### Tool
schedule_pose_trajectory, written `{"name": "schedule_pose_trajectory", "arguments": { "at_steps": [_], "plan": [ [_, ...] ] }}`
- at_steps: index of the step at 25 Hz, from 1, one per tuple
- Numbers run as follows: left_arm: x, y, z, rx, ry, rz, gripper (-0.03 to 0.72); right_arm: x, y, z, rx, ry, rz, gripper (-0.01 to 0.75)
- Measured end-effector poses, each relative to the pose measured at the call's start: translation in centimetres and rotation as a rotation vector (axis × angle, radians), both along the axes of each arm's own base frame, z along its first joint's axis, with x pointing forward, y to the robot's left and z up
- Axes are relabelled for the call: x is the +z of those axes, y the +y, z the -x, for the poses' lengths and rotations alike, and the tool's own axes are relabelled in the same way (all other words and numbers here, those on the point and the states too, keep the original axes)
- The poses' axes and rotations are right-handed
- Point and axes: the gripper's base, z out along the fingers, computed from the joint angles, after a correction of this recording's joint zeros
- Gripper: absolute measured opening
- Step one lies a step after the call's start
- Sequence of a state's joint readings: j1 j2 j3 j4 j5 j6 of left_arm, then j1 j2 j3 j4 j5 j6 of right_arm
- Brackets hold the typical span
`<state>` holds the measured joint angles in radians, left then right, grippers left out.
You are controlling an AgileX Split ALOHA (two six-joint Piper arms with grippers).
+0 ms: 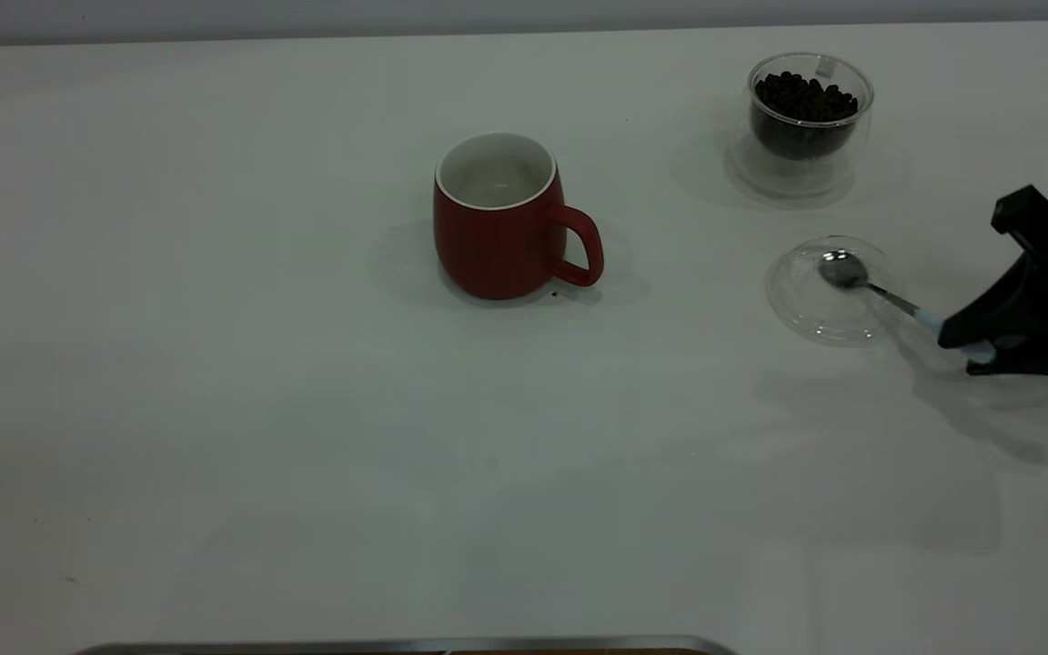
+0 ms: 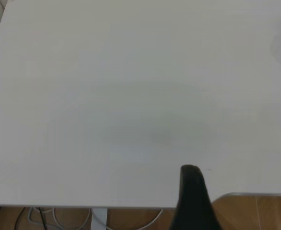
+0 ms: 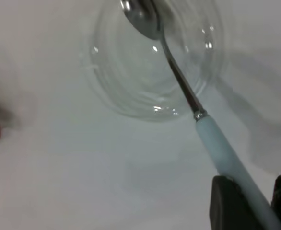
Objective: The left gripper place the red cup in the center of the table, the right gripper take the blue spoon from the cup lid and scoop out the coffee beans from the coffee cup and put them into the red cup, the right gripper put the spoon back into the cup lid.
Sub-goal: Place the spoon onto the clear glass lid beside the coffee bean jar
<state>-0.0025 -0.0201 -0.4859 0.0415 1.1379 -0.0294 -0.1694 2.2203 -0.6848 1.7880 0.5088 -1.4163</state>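
Mid-table, red cup (image 1: 498, 223) sits empty; coffee cup (image 1: 809, 123) holds coffee beans (image 1: 804, 98). Right gripper (image 1: 979, 348) fingers straddle the blue spoon (image 1: 888, 296) handle, grip unconfirmed; spoon bowl rests in cup lid (image 1: 829, 291). Left gripper (image 2: 193, 201) jaw state: can't tell.

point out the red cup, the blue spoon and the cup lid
red cup (image 1: 492, 250), exterior view, on its red outer wall
blue spoon (image 3: 222, 146), right wrist view, on its pale blue handle
cup lid (image 1: 811, 309), exterior view, on the clear glass beside the spoon bowl

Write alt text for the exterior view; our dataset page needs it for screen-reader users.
The right gripper straddles the handle of the blue spoon, whose bowl rests in the cup lid. The red cup stands mid-table; the coffee cup holds the coffee beans.
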Motion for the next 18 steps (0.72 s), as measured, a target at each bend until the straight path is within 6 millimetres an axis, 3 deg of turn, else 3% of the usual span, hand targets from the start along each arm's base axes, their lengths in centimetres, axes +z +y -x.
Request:
{"name": "schedule_pose_trajectory", "arguments": {
  "at_steps": [11, 18],
  "plan": [
    [0.0, 0.0, 0.0, 0.0, 0.0, 0.0, 0.587, 0.16, -0.19, -0.87, -0.005, -0.022, 0.008, 0.254],
    [0.0, 0.0, 0.0, 0.0, 0.0, 0.0, 0.587, 0.24, -0.07, -0.9, -0.012, -0.023, -0.011, 0.413]
  ]
}}
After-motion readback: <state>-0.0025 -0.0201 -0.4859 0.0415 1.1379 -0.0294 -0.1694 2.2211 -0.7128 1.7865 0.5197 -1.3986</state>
